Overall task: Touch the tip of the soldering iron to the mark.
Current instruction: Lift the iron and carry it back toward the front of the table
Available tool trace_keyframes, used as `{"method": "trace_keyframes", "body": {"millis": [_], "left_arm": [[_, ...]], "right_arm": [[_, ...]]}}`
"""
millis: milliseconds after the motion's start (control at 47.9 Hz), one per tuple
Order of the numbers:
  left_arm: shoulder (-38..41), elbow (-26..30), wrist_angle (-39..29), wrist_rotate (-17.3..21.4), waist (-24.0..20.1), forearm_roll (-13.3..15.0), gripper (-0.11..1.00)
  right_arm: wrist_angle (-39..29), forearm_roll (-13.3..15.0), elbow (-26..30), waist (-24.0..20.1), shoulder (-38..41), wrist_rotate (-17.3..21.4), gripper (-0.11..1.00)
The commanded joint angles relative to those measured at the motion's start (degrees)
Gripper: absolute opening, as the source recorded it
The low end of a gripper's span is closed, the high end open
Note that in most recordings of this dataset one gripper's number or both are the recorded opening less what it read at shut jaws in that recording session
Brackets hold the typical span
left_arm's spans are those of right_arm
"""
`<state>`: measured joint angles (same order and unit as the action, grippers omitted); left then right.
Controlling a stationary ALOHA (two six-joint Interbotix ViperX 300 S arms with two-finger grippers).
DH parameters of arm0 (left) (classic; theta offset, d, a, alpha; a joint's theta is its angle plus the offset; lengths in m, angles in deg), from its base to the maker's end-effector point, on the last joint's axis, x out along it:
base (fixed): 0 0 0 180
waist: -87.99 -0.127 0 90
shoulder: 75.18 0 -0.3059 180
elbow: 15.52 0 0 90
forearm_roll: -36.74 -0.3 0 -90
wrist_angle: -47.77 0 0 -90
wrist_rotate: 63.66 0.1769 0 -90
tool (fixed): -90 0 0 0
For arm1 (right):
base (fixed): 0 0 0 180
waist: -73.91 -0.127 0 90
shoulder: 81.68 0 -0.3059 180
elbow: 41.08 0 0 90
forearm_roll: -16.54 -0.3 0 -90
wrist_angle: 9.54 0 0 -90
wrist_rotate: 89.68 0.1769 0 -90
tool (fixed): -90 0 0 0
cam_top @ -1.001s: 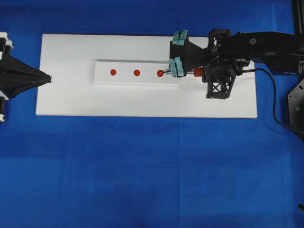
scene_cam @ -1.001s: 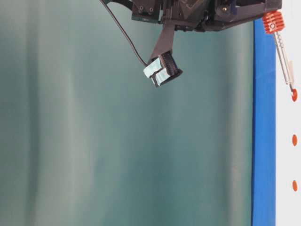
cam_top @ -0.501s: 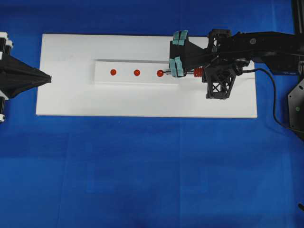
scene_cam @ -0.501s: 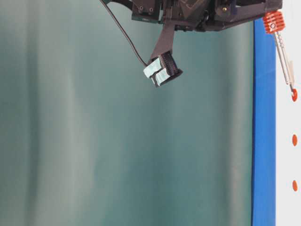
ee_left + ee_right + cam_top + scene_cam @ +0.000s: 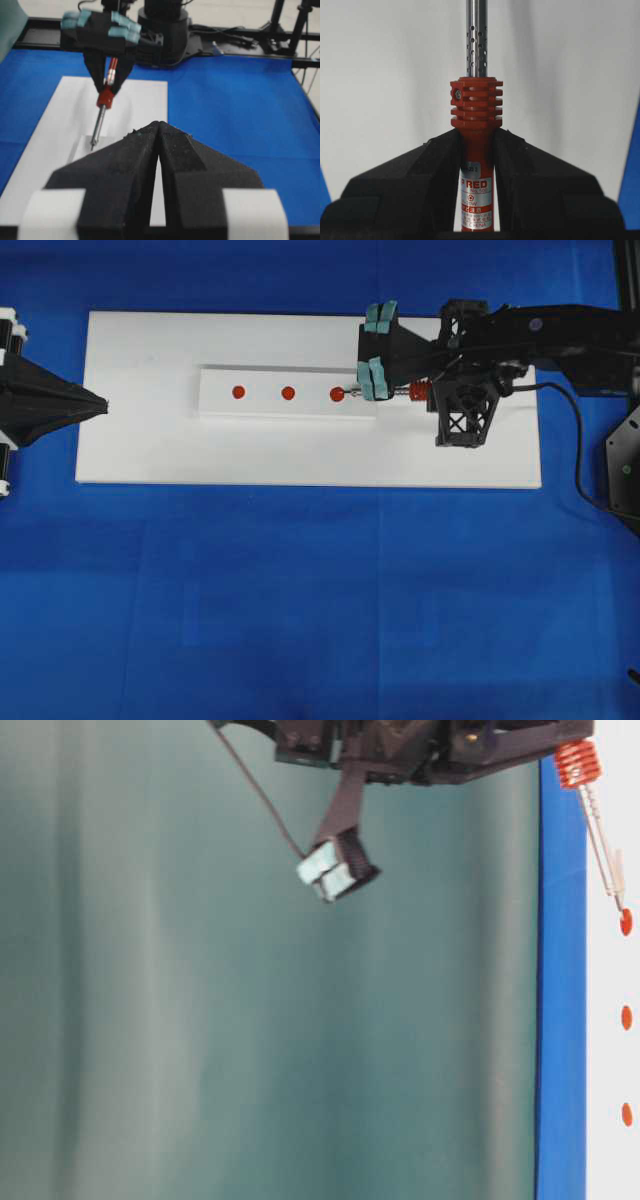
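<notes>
The soldering iron (image 5: pixel 418 392) has a red handle and ribbed collar (image 5: pixel 476 102) and a silver shaft. My right gripper (image 5: pixel 477 150) is shut on its handle just behind the collar. It stands over the right part of the white board (image 5: pixel 150 455) in the overhead view (image 5: pixel 432 392). The shaft slants down to the nearest red mark (image 5: pixel 337 394) on the raised white strip (image 5: pixel 270 407). The tip (image 5: pixel 620 906) rests at that mark's edge (image 5: pixel 626 922). The iron also shows in the left wrist view (image 5: pixel 101 112). My left gripper (image 5: pixel 104 403) is shut and empty at the board's left edge.
Two more red marks (image 5: pixel 288 393) (image 5: pixel 238 392) lie further left on the strip. The iron's black cord (image 5: pixel 578 445) loops off the board's right end over the blue cloth (image 5: pixel 320 600). The right arm's black frame (image 5: pixel 460 425) hangs over the board.
The right arm has shifted slightly, and the iron's collar has moved a little. The tip stays at the mark. The left gripper has not moved.
</notes>
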<state>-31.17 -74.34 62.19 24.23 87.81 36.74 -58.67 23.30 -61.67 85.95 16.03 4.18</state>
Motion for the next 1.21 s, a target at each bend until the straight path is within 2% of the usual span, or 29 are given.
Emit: {"method": "trace_keyframes", "body": {"millis": [0, 188, 417, 897, 1043, 1189], "left_arm": [[0.2, 0.6, 0.4, 0.0, 0.0, -0.1, 0.0], [0.2, 0.6, 0.4, 0.1, 0.0, -0.1, 0.0], [0.2, 0.6, 0.4, 0.0, 0.0, -0.1, 0.0], [0.2, 0.6, 0.4, 0.0, 0.0, -0.1, 0.0], [0.2, 0.6, 0.4, 0.0, 0.0, -0.1, 0.0], [0.2, 0.6, 0.6, 0.0, 0.0, -0.1, 0.0]], "right_arm": [[-1.2, 0.3, 2.4, 0.1, -3.0, 0.0, 0.06], [-6.4, 0.9, 5.6, 0.1, -6.0, 0.0, 0.06], [-12.7, 3.0, 9.7, 0.1, -9.4, 0.0, 0.06], [-13.0, 3.1, 9.8, -0.3, -10.5, 0.2, 0.06], [-13.2, 3.1, 9.6, -1.9, -10.7, 2.4, 0.06], [-12.9, 3.2, 8.3, -5.0, -11.8, 6.6, 0.06]]}}
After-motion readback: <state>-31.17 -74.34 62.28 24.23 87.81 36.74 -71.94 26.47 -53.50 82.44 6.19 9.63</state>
